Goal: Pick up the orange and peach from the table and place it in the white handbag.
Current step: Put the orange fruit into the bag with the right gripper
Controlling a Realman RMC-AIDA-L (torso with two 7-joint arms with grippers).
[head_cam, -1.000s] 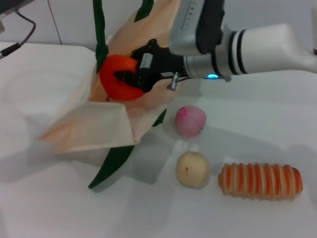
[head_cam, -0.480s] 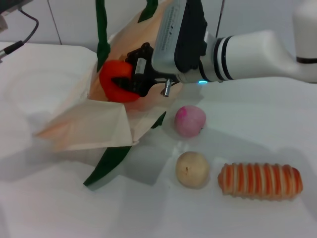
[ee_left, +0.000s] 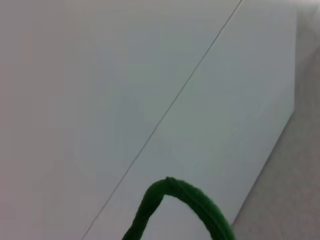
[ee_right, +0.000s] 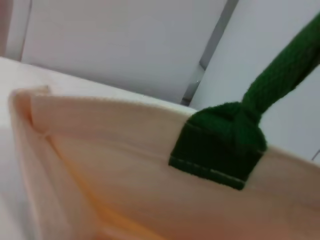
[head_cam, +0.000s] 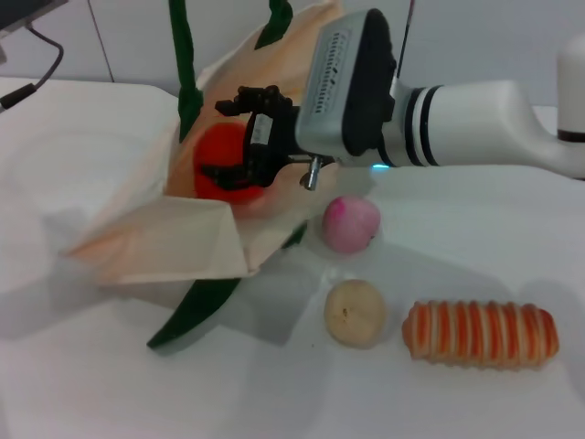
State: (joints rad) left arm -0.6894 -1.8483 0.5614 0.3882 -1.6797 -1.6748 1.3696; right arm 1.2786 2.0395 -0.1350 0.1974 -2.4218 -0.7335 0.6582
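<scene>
The white handbag (head_cam: 174, 238) lies tilted on the table with its mouth open, and its dark green handles (head_cam: 186, 73) run up out of view. The orange (head_cam: 219, 157) sits inside the bag's mouth. My right gripper (head_cam: 236, 135) is at the mouth, open, with its upper finger clear above the orange and its lower finger across the orange's front. The peach (head_cam: 350, 222) lies on the table just right of the bag. The right wrist view shows the bag's cloth wall (ee_right: 100, 150) and a strap patch (ee_right: 220, 145). The left wrist view shows only a green strap loop (ee_left: 185, 200); my left gripper is out of view.
A beige round fruit (head_cam: 355, 313) lies in front of the peach. A striped orange-and-cream bread loaf (head_cam: 480, 333) lies at the front right. A dark cable (head_cam: 41, 69) runs at the back left. A green strap (head_cam: 196, 306) trails on the table cloth.
The right gripper's jaws have spread apart and let go of the orange, which now sits slightly lower inside the bag. The arm's wrist has shifted a little right.
</scene>
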